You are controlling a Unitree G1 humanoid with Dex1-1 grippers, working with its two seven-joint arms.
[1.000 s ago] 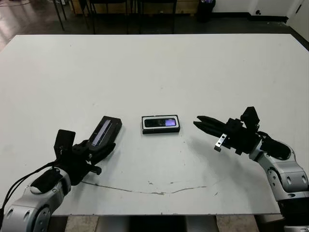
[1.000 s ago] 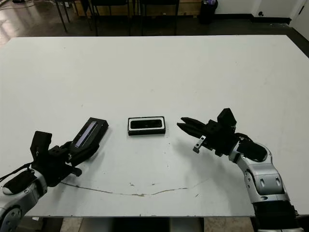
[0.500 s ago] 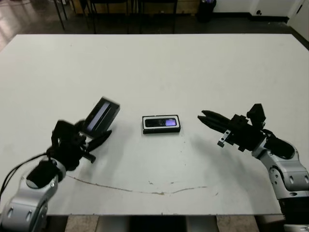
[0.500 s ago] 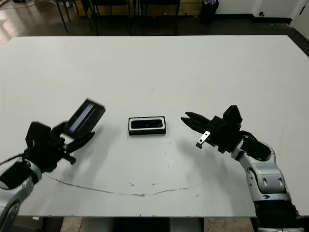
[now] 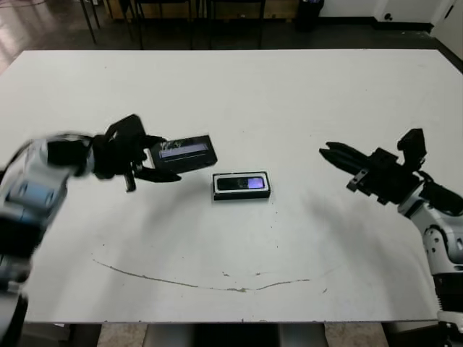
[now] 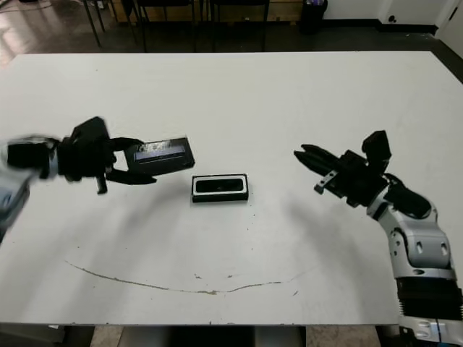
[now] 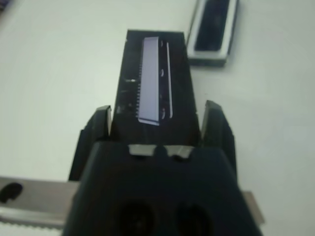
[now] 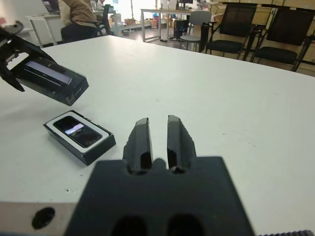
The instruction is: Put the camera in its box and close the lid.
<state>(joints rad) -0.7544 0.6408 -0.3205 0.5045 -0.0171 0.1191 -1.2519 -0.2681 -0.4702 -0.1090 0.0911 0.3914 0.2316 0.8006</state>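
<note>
Gripping the flat black lid (image 5: 184, 152) with its pale strip upward, the left pincer (image 5: 154, 163) carries it above the white tabletop (image 5: 239, 94), just beside the black, white-lined box (image 5: 241, 186) mid-tabletop, probably to cap it. The slim black camera (image 5: 242, 183) already lies inside. The right pincer (image 5: 334, 153) hovers nearly closed, empty, toward the right edge.

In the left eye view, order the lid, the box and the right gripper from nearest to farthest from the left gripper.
1. The lid: held in the left gripper, above the table.
2. The box: on the table at the centre, camera inside.
3. The right gripper: far on the right side.
</note>
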